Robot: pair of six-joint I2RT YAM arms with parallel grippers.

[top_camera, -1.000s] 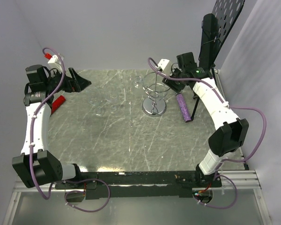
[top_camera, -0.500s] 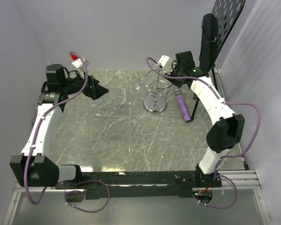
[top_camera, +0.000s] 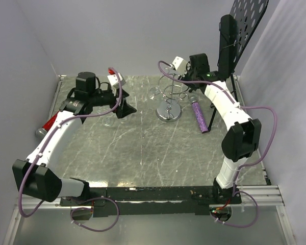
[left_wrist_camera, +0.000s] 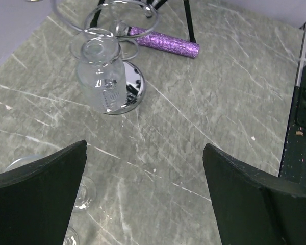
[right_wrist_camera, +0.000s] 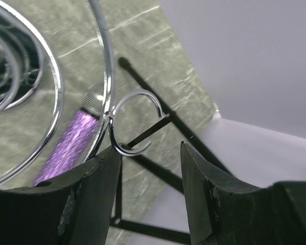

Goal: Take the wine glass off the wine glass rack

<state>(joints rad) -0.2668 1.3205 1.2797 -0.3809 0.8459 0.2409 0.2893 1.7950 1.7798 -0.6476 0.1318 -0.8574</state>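
Left gripper, jaws wide apart, faces the wine glass hanging upside down ahead on the wine glass rack, likely to grab it; right gripper, jaws apart, has the rack's rim just ahead, perhaps to steady it.

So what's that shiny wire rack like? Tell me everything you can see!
The wine glass rack is a small stand of shiny chrome wire: a round mirror-like disc base, a thin middle post, and a ring on top carrying little open loops. It stands upright at the far side of the table, beside a purple tube. One clear wine glass hangs upside down from a loop. The right gripper, jaws apart, sits at another loop.
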